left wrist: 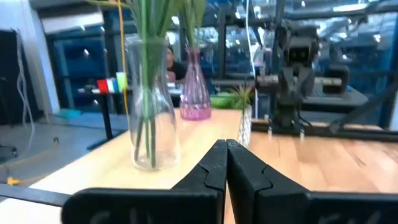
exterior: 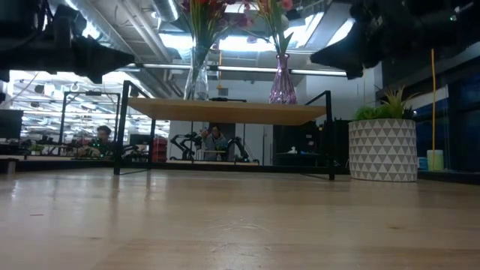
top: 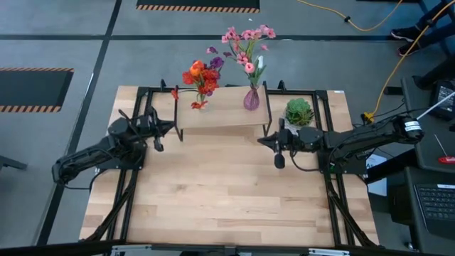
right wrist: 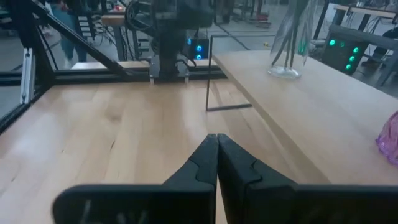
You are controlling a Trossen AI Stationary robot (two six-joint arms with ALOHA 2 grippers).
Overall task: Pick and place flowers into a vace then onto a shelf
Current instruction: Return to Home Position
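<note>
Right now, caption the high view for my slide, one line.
Clear vase and pink vase, both holding flowers, stand on the shelf; left gripper and right gripper hover near its ends, empty.

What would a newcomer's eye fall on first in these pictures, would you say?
The shelf at the table's far side draws the eye, bearing red and orange flowers in a clear vase at left and pink flowers in a pink vase at right. The left tool and right tool flank the shelf, both shut and empty.
</note>
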